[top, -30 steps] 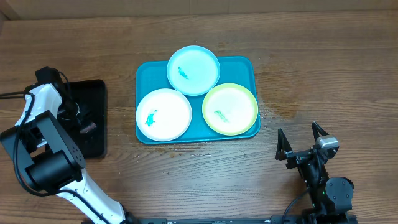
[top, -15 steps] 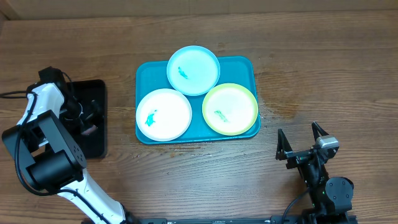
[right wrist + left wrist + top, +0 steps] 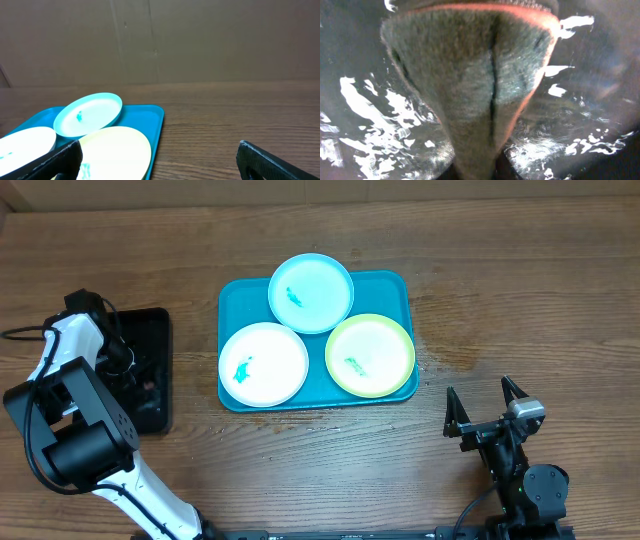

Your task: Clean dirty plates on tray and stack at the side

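Plates [image 3: 263,363] resting three together on the turquoise tray [image 3: 392,288], mid-table on worn wood [image 3: 520,280]. Nearest, right gripper [image 3: 483,408] hovering, fingers [image 3: 50,162] gaping wide, holding nothing. Left gripper [image 3: 138,375] dipping over the wet black tray [image 3: 152,322], grey orange-edged sponge [image 3: 480,90] filling its view; grip impossible to judge. Cardboard wall [image 3: 200,40] standing behind.

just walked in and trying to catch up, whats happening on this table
The left gripper is down in the small black tray, right up against a grey fuzzy pad with an orange edge, probably a sponge; whether it grips it cannot be told. The white plate, cyan plate and yellow-green plate lie on the turquoise tray, each with a teal smear, none stacked aside. The right gripper waits open, away from the tray.
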{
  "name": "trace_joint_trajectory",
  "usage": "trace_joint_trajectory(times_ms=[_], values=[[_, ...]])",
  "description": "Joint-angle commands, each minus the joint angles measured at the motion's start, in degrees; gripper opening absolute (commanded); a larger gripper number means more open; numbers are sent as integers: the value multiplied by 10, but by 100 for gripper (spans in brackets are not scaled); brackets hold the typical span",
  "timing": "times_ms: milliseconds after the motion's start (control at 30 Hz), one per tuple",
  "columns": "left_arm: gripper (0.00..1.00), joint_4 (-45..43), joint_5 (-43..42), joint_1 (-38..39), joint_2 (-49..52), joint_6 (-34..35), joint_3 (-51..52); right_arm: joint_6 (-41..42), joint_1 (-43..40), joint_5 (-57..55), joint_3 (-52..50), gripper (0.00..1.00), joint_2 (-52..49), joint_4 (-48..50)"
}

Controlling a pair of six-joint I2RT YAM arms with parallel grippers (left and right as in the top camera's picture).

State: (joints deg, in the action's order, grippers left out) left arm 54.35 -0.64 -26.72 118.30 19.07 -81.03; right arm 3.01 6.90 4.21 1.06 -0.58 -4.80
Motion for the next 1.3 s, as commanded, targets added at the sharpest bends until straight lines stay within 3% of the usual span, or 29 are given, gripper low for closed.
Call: trace_joint_trajectory(times_ms=[0, 33, 267, 367, 600, 800, 1000, 1133, 1267], values=[[95, -29, 27, -3, 23, -3, 15, 2, 4, -3, -6, 100, 4, 2], [100, -40, 34, -3, 23, -5, 15, 2, 4, -3, -6, 100, 4, 2], [96, -87, 78, -3, 23, -28, 15, 2, 4, -3, -6, 100, 4, 2], [73, -87, 99, -3, 22, -28, 15, 2, 4, -3, -6, 100, 4, 2], [4, -55, 115, -3, 20, -28, -1, 2, 4, -3, -6, 100, 4, 2], [4, 68, 98, -3, 15, -25, -106, 2, 4, -3, -6, 100, 4, 2], [4, 263, -2, -3, 15, -23, -342, 2, 4, -3, -6, 100, 4, 2], [4, 300, -8, -3, 15, -24, -423, 2, 4, -3, -6, 100, 4, 2], [4, 290, -6, -2, 17, -24, -402, 2, 4, -3, -6, 100, 4, 2]])
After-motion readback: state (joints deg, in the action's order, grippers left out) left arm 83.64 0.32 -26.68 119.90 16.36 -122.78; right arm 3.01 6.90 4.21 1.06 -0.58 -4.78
